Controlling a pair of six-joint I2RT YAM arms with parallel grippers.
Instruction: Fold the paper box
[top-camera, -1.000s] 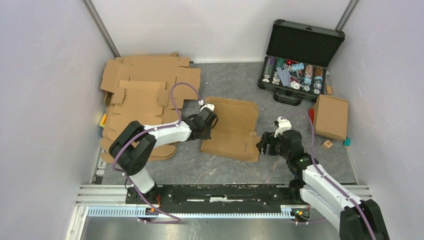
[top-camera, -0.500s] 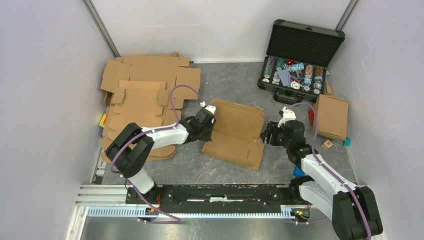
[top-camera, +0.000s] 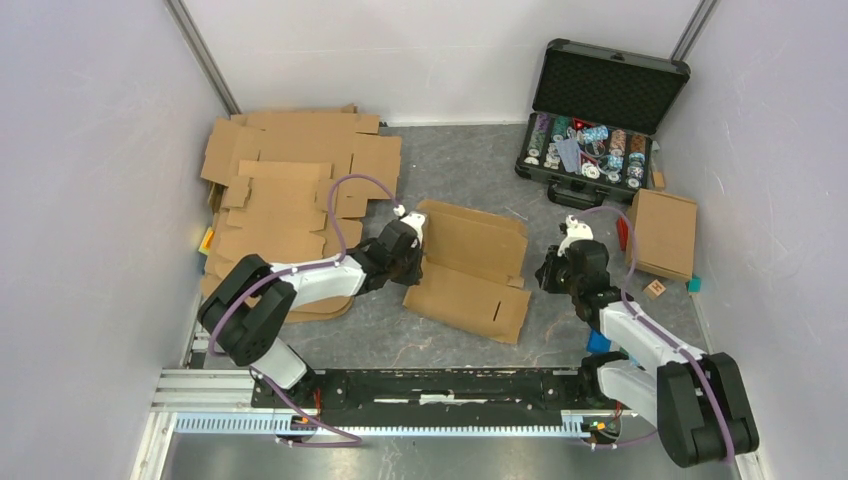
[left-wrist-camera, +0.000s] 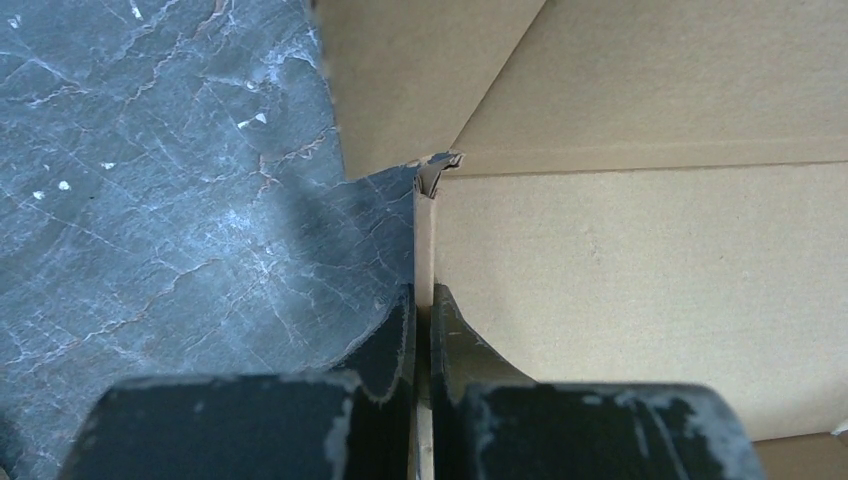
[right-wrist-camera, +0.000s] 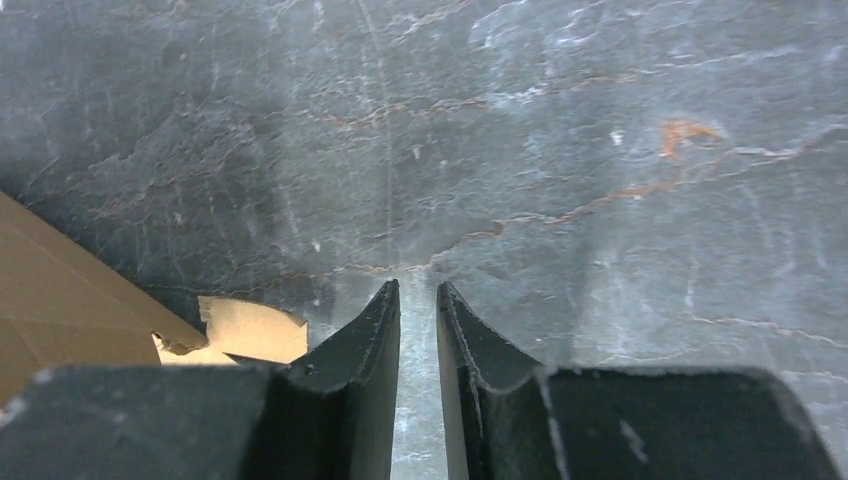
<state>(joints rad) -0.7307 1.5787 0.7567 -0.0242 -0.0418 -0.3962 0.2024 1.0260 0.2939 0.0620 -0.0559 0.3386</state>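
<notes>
Top external view: the paper box (top-camera: 470, 270) is a partly folded sheet of brown cardboard. It lies on the grey marbled table (top-camera: 440, 165) near the middle, between the two arms. A crease runs across its width, dividing a far panel from a near one. The near panel has a short slot cut towards its right end.

The left gripper (top-camera: 410, 262) sits at the sheet's left edge, with its arm stretched low over the table. Left wrist view: both fingers are pressed together on the thin cardboard edge and pinch it. The grip is just below a small torn notch where the crease meets that edge.

The right gripper (top-camera: 547, 275) is just off the sheet's right edge. Right wrist view: the fingers stand a narrow slit apart, bare table shows through the gap, and nothing is held. A cardboard corner with a small ragged flap lies to the lower left of the fingers, apart from them.

Elsewhere:
- A stack of flat cardboard blanks (top-camera: 290, 190) lies at far left.
- An open black case (top-camera: 610, 90) holding poker chips (top-camera: 590, 145) stands at far right.
- A folded cardboard box (top-camera: 662, 232) lies by the right wall.
- A small wooden block (top-camera: 655, 289) and a teal piece (top-camera: 694, 284) sit near its near edge.
</notes>
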